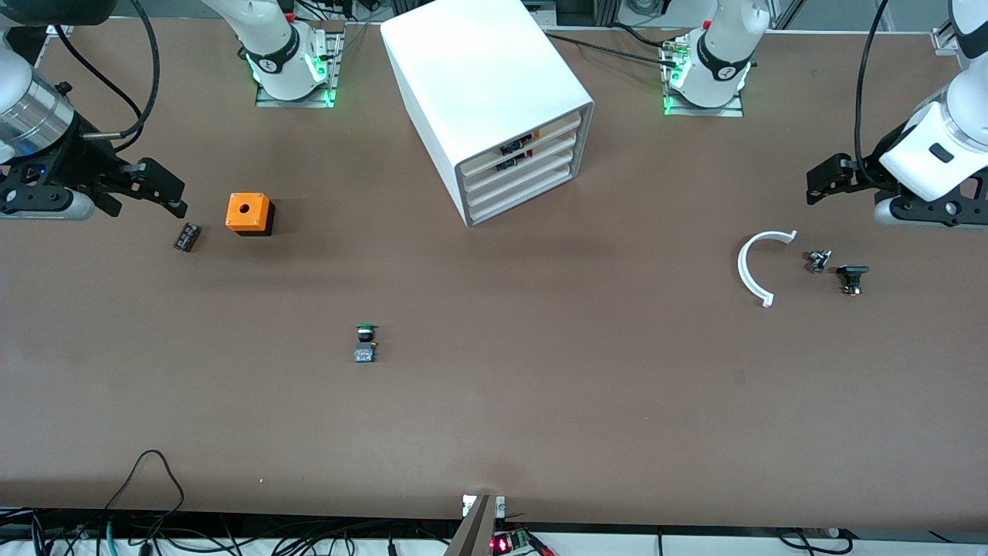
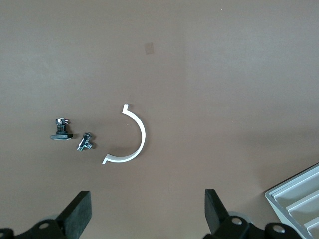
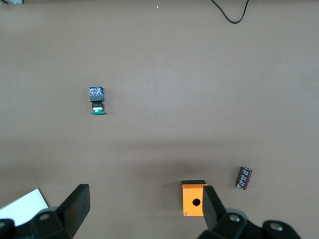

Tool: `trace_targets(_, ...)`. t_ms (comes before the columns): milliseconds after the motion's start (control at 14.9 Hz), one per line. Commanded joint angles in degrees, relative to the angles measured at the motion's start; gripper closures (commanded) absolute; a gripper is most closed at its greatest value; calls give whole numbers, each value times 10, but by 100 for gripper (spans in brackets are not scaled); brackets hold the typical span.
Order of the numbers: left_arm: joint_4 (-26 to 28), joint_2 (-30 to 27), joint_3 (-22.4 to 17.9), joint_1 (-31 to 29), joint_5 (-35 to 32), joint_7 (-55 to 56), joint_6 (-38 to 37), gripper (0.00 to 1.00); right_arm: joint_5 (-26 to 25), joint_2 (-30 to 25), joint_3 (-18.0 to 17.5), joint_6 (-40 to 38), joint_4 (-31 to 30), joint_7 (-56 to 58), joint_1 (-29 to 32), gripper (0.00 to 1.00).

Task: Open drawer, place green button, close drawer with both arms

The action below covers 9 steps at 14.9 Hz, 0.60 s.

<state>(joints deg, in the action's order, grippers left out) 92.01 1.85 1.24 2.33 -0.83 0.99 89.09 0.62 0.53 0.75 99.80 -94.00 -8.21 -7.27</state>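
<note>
The big white cabinet stands between the two arm bases, and all its stacked drawers are pushed in. That includes the lower drawer. The button lies on its side on the bare table, nearer the front camera than the cabinet; its green cap and blue-grey base show in the right wrist view. My right gripper hangs open over the right arm's end of the table, empty. My left gripper hangs open over the left arm's end, empty. A corner of the cabinet shows in the left wrist view.
An orange cube with a hole and a small black cylinder lie under the right gripper's end. A white curved clip and two small metal-and-black parts lie below the left gripper. Cables run along the front edge.
</note>
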Motion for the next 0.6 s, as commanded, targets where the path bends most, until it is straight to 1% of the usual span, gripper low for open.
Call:
trace_targets(0, -12, 1, -4, 0, 13, 2, -13, 0, -8, 10, 0, -13, 11, -21, -9, 0)
trace_targets(201, -17, 1, -4, 0, 12, 3, -12, 0, -37, 11, 0, -15, 21, -10, -10, 0)
trace_targets(402, -17, 3, -6, 0, 13, 3, -11, 0, -28, 23, 1, -20, 49, -15, -7, 0)
trace_targets(536, -17, 3, -6, 0, 13, 3, -11, 0, -29, 39, 0, -25, 47, -15, -11, 0)
